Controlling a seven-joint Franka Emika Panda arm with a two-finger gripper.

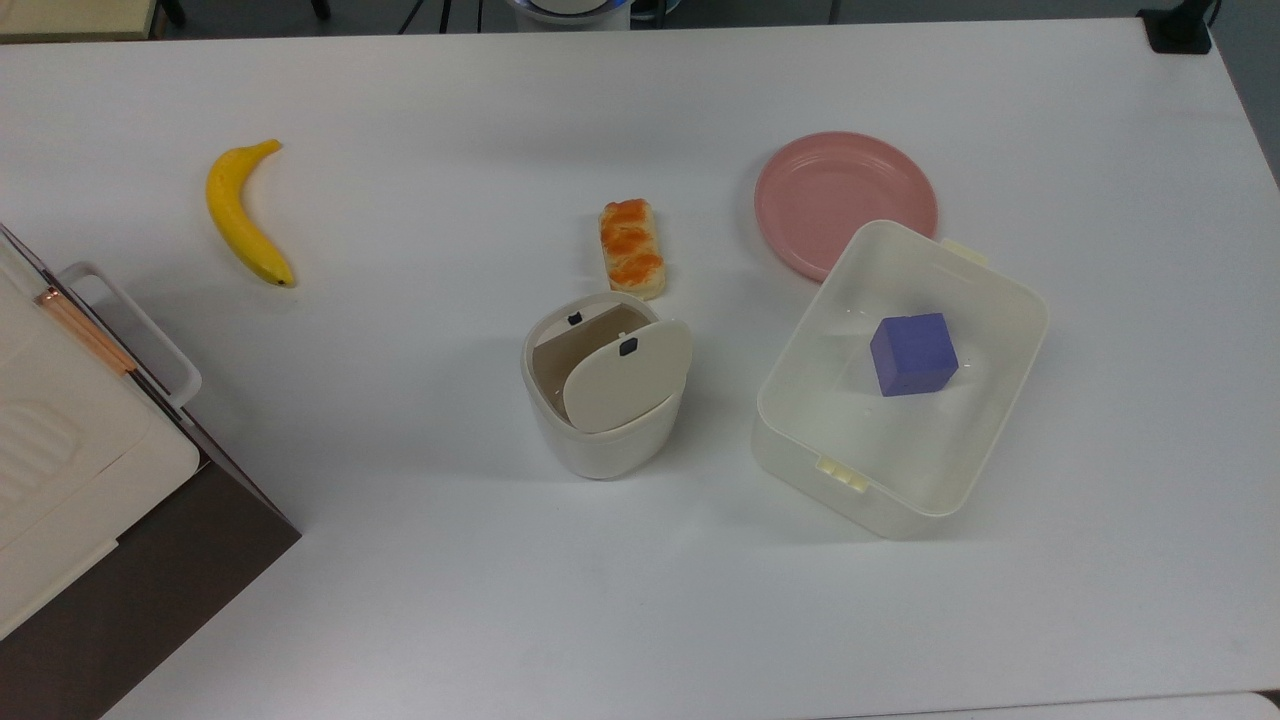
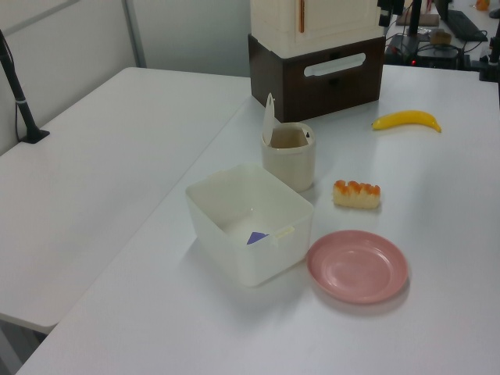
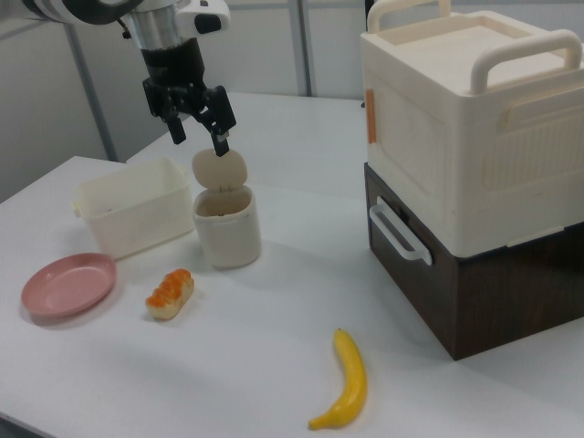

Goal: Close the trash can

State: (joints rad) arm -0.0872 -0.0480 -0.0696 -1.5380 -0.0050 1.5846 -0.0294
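Overhead in the right view, the arm reaches in from the upper left, its wrist pointing straight down and the gripper (image 3: 197,126) hanging high in the air well away from the raised lid (image 3: 219,168), touching nothing. Its two black fingers (image 3: 220,139) are spread apart with a clear gap between them.

Below it the bin (image 1: 600,395) stands upright near the middle of the white table (image 1: 400,560), its lid (image 1: 625,380) hinged up and the brown interior exposed; a small black button (image 1: 575,318) sits on the rim. In the left view the lid (image 2: 268,121) stands nearly vertical.

Just beside the bin, on the top view's right, is a box (image 1: 985,300) holding a blue cube (image 1: 913,354). A pastry (image 1: 632,248) lies near the bin's rim, a pink plate (image 1: 830,190) touches or slips under the box's corner, and a banana (image 1: 243,215) lies well apart.
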